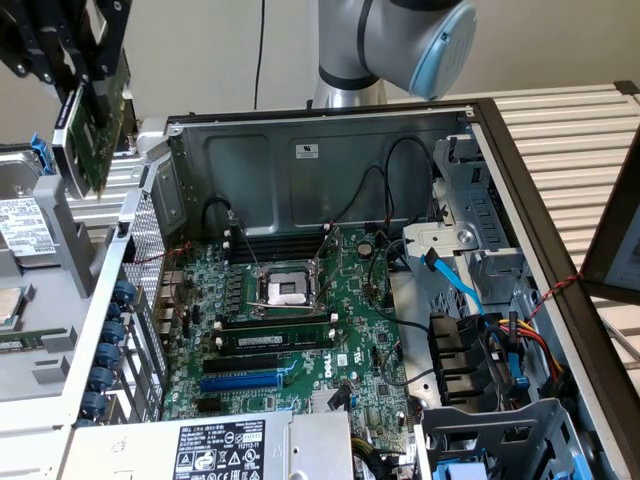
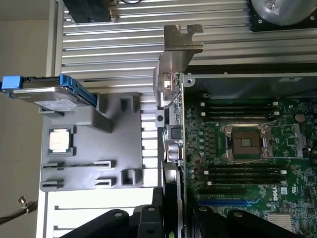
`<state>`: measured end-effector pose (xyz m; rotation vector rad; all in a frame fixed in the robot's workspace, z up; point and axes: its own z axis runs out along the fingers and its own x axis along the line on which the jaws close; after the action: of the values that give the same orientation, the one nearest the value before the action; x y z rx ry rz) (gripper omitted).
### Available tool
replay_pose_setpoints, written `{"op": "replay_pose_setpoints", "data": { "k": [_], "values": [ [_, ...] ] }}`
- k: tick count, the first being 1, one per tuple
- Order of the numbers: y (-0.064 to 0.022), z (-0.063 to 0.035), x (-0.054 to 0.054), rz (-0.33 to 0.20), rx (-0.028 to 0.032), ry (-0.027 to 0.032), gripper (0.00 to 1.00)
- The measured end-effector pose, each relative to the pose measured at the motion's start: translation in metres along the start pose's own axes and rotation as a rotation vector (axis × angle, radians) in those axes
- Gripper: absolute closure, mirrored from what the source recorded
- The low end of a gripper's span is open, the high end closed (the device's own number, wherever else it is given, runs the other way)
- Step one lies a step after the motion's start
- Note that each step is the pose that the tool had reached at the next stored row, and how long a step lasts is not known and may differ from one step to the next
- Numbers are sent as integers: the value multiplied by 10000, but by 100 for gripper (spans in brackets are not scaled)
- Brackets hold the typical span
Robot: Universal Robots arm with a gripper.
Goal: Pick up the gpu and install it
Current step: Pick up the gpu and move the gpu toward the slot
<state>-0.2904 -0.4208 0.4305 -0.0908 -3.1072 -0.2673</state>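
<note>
Exterior view: black gripper (image 1: 85, 72) at the exterior view's upper left, partly cut off by the frame edge, clamped on the gpu (image 1: 92, 135), a thin green circuit board with a black cooler block. The card hangs tilted in the air, outside the open grey metal computer case (image 1: 300, 150) and above the grey plastic tray (image 1: 45, 375). The large green motherboard (image 1: 300, 340) lies in the case with the silver CPU socket (image 1: 285, 290). The grey robot arm (image 1: 400, 40) is cut off at the top.

Wrist view: gpu (image 2: 180, 124) seen edge-on, cooler hard to make out, silver metal bracket (image 2: 181, 49) at the far end. Gripper (image 2: 173, 218) closed on it, black fingers (image 2: 148, 220) on either side. The card hides the case wall between tray (image 2: 99, 148) and motherboard (image 2: 257, 163). On the tray: a square CPU chip (image 2: 60, 140) and a blue-railed hard drive (image 2: 47, 94).
</note>
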Motion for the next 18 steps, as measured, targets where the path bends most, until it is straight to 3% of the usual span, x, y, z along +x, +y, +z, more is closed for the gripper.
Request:
{"op": "replay_pose_setpoints", "data": {
  "k": [11, 13, 15, 18],
  "values": [
    [-104, -31, -501, 27, 12, 158, 73],
    [-109, -34, -588, 30, 55, 170, 73],
    [-109, -37, -673, 35, 214, 163, 73],
    [-103, -38, -800, 43, 553, 143, 73]
  ]
}}
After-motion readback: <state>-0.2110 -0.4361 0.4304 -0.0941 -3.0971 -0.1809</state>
